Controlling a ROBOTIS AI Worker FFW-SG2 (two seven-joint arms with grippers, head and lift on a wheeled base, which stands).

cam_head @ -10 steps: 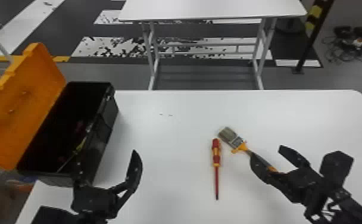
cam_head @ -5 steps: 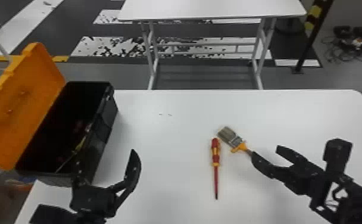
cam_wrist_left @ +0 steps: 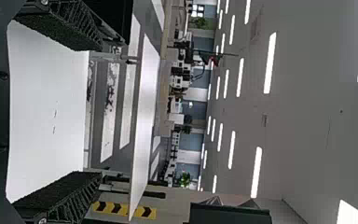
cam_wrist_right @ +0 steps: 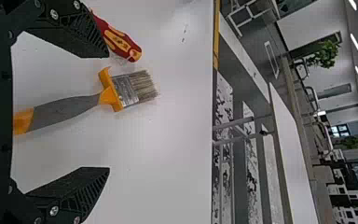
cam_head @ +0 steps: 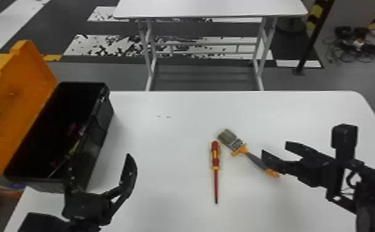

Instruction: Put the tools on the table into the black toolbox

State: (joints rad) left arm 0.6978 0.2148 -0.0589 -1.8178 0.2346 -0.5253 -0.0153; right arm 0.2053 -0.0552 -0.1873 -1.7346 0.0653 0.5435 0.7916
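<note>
The black toolbox, its orange lid raised, stands at the table's left with a few red and yellow items dimly visible inside. My left gripper is open beside its near right corner; in the left wrist view the left gripper has nothing between its fingers. A red-and-yellow screwdriver lies mid-table, left of a paintbrush with a grey-orange handle. My open right gripper is over the handle's right side. In the right wrist view the brush lies under the open right gripper, the screwdriver handle beyond one finger.
The white table has small dark marks towards its far edge. Behind it, across a strip of floor, stands another white table. Coiled cables lie on the floor at the back right.
My right gripper has moved forward and slightly right, and more of the brush's handle end now shows. My left gripper, the toolbox, the screwdriver and the brush have kept their places.
</note>
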